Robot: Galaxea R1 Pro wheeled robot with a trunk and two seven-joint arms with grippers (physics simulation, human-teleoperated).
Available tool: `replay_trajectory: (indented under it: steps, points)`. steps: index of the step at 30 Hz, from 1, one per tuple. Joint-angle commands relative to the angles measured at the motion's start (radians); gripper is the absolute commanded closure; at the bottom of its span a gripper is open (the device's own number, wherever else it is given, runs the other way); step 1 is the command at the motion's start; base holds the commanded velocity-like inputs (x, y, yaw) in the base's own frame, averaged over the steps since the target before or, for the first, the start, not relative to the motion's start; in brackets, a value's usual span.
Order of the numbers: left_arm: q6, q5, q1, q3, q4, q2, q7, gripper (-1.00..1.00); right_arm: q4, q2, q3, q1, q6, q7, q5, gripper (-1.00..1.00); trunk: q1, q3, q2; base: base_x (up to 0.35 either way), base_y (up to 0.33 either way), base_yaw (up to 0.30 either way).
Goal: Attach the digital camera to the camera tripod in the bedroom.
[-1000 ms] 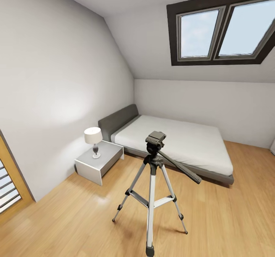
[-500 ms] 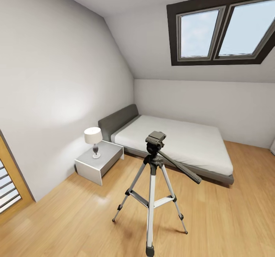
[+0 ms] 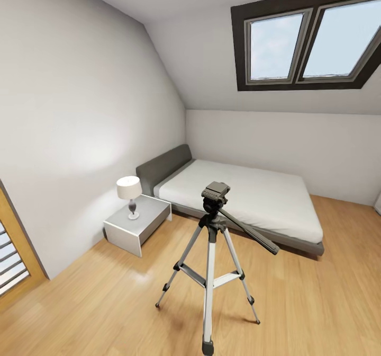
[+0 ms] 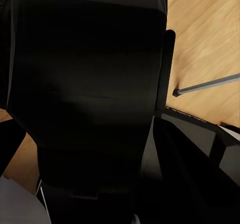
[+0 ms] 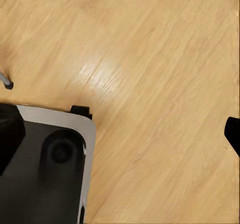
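While nothing has moved, camera tripod (image 3: 210,271) stands near bed (image 3: 248,197).

From my head camera the bedroom reads bright and evenly lit, with soft daylight coming through the skylight (image 3: 309,41), whose panes are pale and washed out. A broad, gentle highlight sits on the left wall (image 3: 90,133). The camera tripod (image 3: 211,255) casts only a faint shadow on the wood floor (image 3: 317,303). Straight lines bow toward the edges, a wide-angle stretch. Everything is sharp, with a slight rendered softness. My left wrist view is mostly black, unlit surfaces up close with no detail. My right wrist view shows a pale glare patch (image 5: 102,74) on the floorboards.
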Motion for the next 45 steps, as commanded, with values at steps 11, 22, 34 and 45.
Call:
replay_trajectory:
  steps: [11, 22, 34, 45]
  points:
    - [-0.002, 0.007, 0.000, -0.008, 0.001, -0.001, -0.002, 1.00, -0.250, -0.010, -0.019, -0.093, 0.145, 0.005, -0.041, -1.00, 0.000, 0.000, -0.001, 0.000, 0.000, 0.000]
    - [-0.002, 0.007, 0.000, -0.008, 0.001, -0.002, -0.002, 1.00, -0.293, -0.041, -0.021, -0.258, 0.149, 0.002, -0.050, -1.00, 0.000, 0.000, -0.001, 0.000, 0.000, 0.000]
    - [-0.002, 0.007, 0.000, -0.008, 0.001, -0.002, -0.002, 1.00, -0.393, -0.032, -0.049, -0.319, 0.154, -0.056, -0.106, -1.00, 0.000, 0.000, -0.001, 0.000, 0.000, 0.000]
    - [-0.003, 0.006, 0.000, -0.008, 0.001, -0.002, -0.003, 1.00, -0.396, -0.044, -0.058, -0.404, 0.191, -0.037, -0.190, -1.00, 0.000, 0.000, -0.001, 0.000, 0.000, 0.000]
